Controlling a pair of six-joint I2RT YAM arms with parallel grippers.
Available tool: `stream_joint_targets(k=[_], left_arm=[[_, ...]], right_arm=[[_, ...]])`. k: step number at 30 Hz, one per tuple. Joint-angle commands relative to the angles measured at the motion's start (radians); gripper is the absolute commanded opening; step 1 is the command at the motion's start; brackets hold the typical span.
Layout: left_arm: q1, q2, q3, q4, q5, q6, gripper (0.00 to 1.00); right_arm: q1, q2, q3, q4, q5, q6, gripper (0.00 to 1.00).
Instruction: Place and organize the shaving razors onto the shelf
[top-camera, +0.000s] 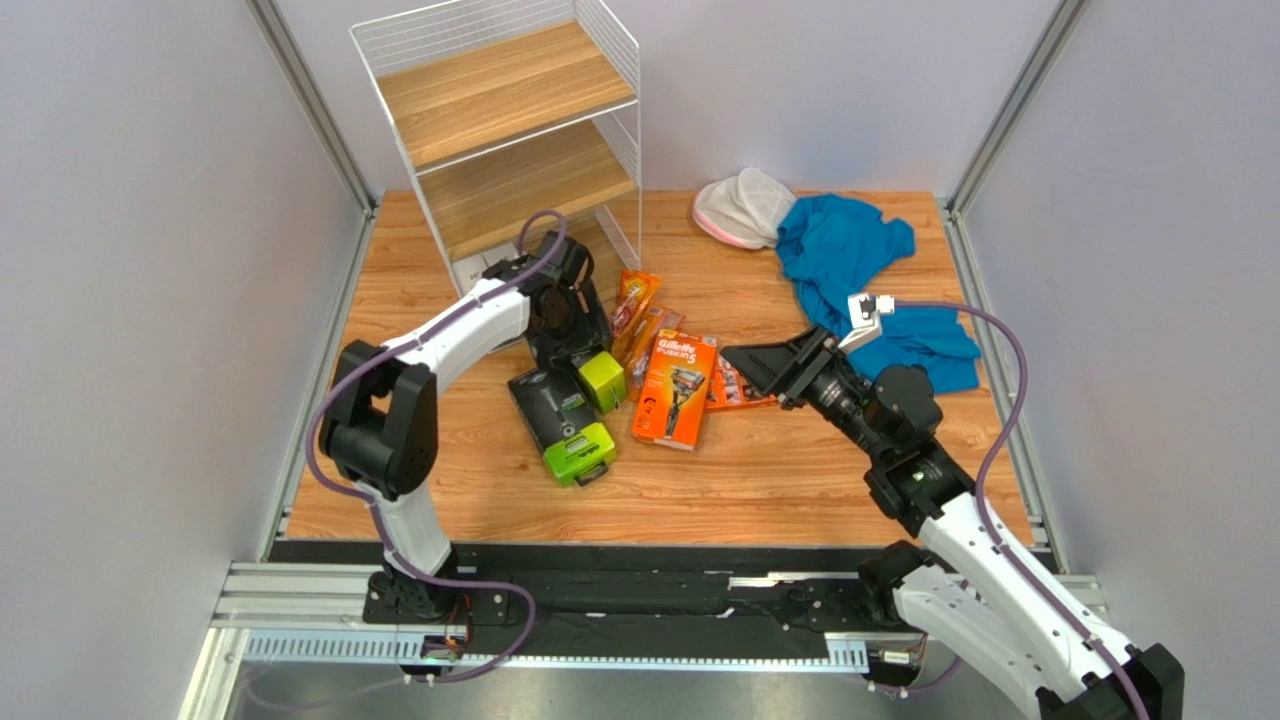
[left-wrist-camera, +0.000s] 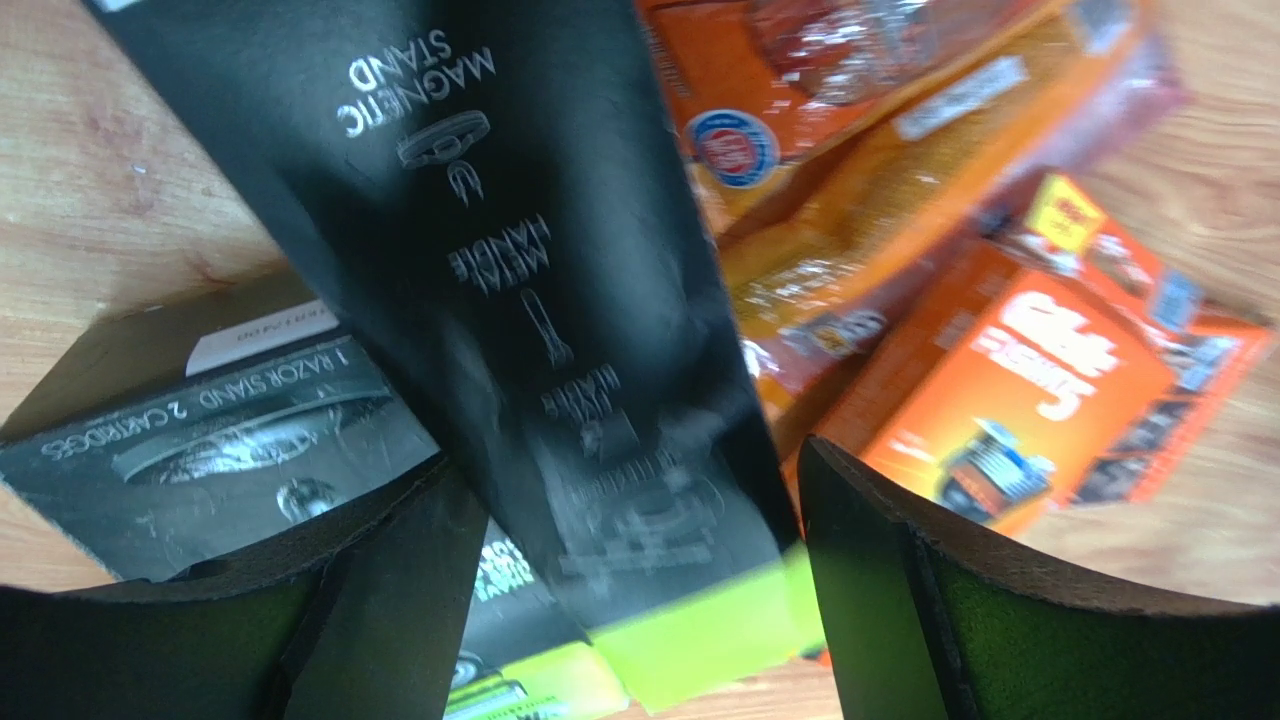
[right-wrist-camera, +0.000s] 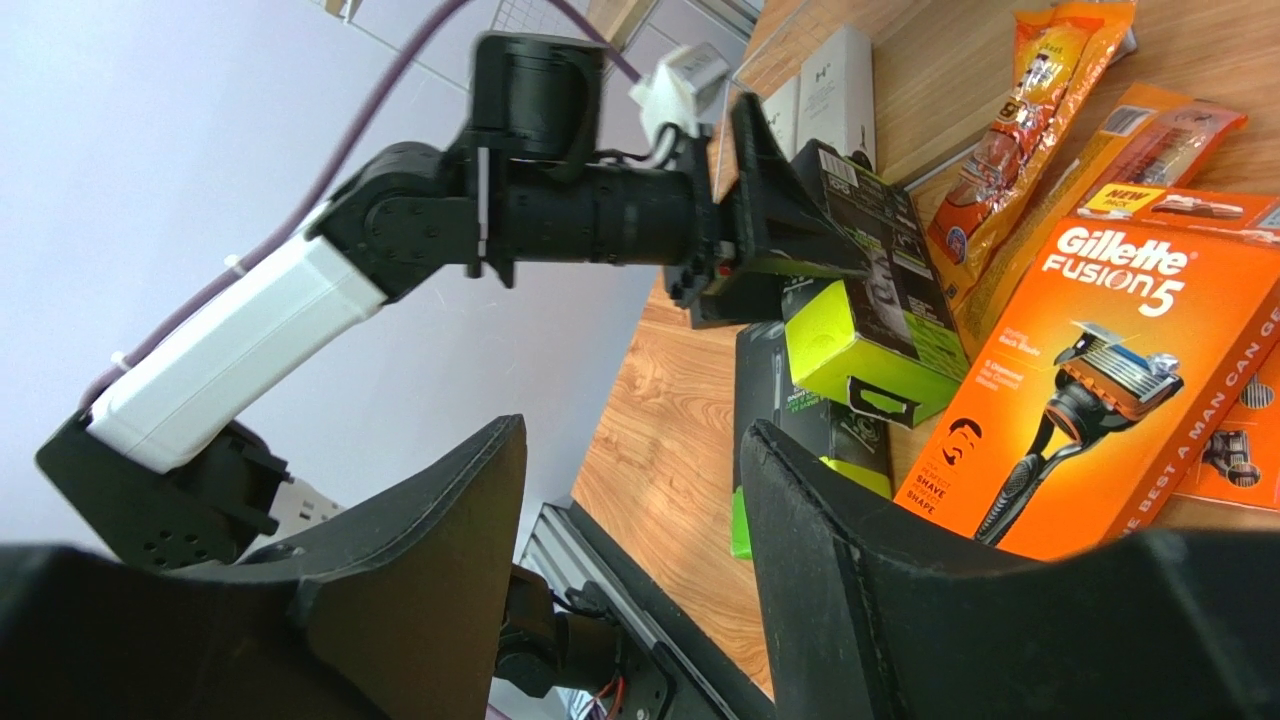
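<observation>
Razor pack (left-wrist-camera: 556, 345) in L gripper (left-wrist-camera: 633, 480)

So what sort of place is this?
Probably a robot test cell, not a shop: plain grey walls box in one table, a left arm and right arm are bolted at its edge, and razor packs lie before a small shelf.

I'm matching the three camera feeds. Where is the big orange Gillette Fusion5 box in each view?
Top external: Gillette Fusion5 box at table centre.
Left wrist: box at right, mid-height.
Right wrist: box at right, face showing.
Shared landmark: the lime-ended black pack in the left pincer, beside it in all three.
</observation>
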Motion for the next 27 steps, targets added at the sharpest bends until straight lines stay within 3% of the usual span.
stream_joint_targets(k=[1, 6, 9, 10, 13, 22, 27], left_arm=[[-0.003, 0.037, 0.025, -0.032, -0.027, -0.013, 0.82], [-0.003, 0.090, 0.028, -0.020, 0.000, -0.006, 0.74], [-0.005, 0.072, -0.009, 0.008, 0.006, -0.007, 0.58], [-0.005, 0.060, -0.021, 0.034, 0.006, -0.007, 0.38], [-0.006, 0.008, -0.063, 0.062, 0.035, -0.004, 0.00], [-0.063, -0.155, -0.090, 0.132, 0.124, -0.016, 0.00], [-0.129, -0.314, -0.081, 0.160, 0.088, -0.061, 0.00]], right_arm=[[0.002, -0.024, -0.010, 0.041, -0.003, -0.034, 0.59], [0.002, -0.018, -0.016, 0.042, -0.013, -0.035, 0.59], [0.002, -0.016, -0.019, 0.044, -0.012, -0.037, 0.59], [0.000, -0.018, -0.019, 0.042, -0.013, -0.035, 0.60], [0.002, -0.016, -0.017, 0.033, -0.013, -0.034, 0.60], [0.002, -0.041, -0.036, 0.015, -0.059, 0.034, 0.61], [0.002, -0.091, -0.091, 0.067, -0.050, 0.115, 0.75]])
